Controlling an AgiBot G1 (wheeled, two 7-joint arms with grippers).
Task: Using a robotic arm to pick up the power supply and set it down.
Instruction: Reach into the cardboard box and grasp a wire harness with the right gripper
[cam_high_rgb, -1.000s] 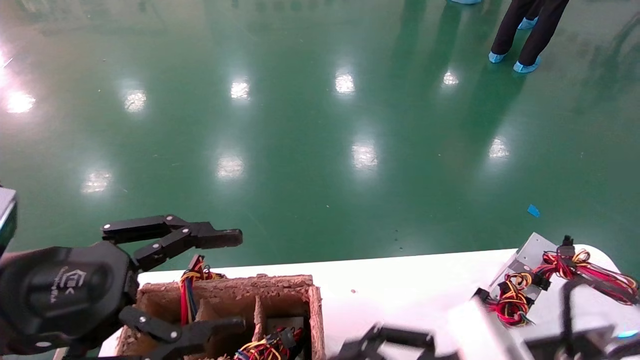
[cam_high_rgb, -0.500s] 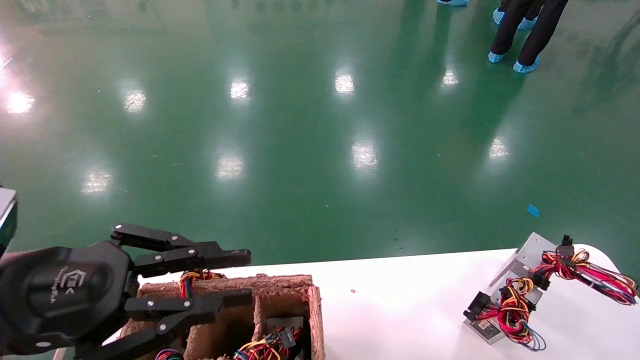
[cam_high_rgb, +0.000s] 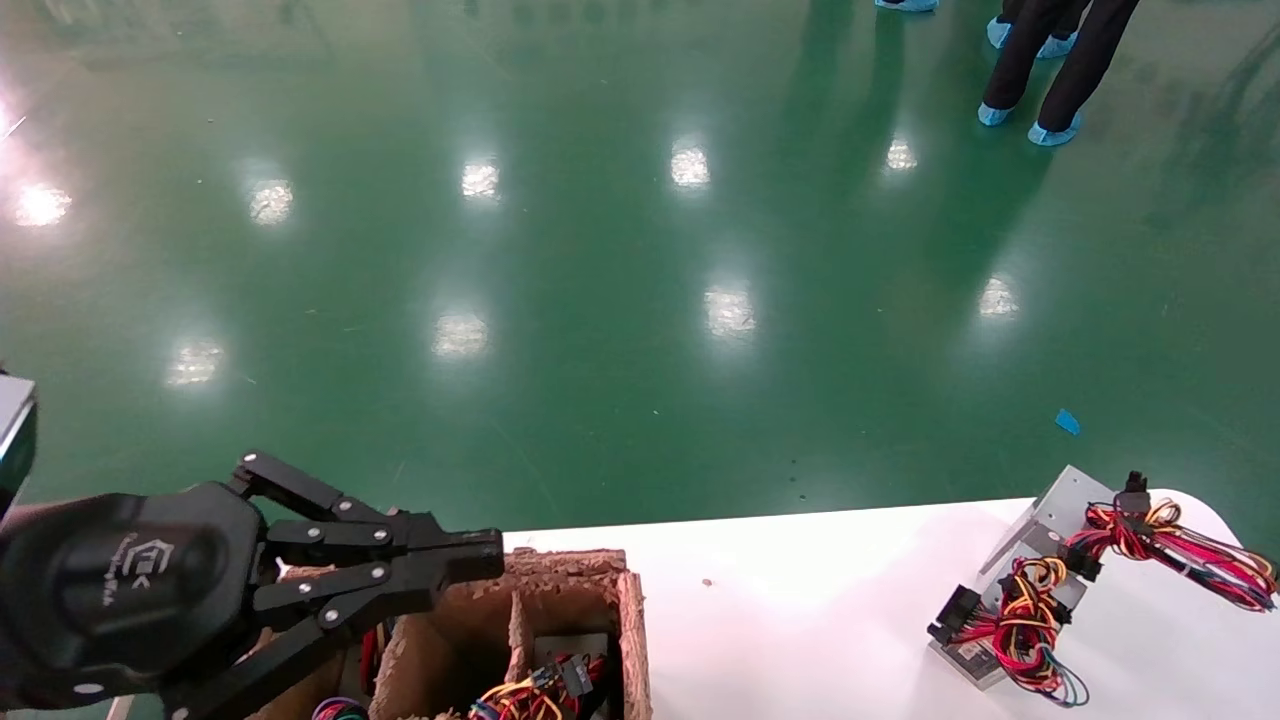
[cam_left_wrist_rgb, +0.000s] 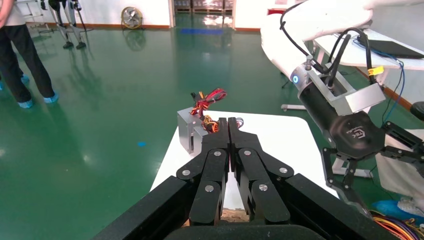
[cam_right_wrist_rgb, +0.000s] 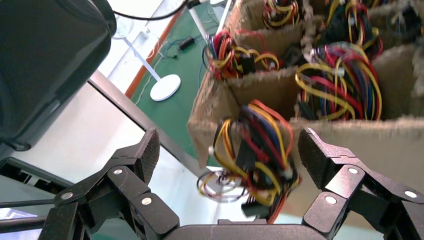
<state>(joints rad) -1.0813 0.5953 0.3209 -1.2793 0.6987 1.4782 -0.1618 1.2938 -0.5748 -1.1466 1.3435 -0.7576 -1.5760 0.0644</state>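
A grey metal power supply with red, yellow and black wire bundles lies at the right end of the white table; the left wrist view shows the power supply beyond my fingertips. My left gripper hovers over the far left corner of the cardboard box, shut with nothing in it, and the left gripper shows its fingers pressed together. My right gripper is out of the head view; it stands open beside the box, with a hanging wire bundle between its fingers.
The box has several compartments holding more wired units. My right arm reaches down near the table's edge. Beyond the table is green floor, where a person stands far off. A white stand base sits on the floor.
My left gripper has gone from open to shut and stayed in place over the box. The right arm, blurred at the lower right a second ago, has left the head view. The power supply stays put.
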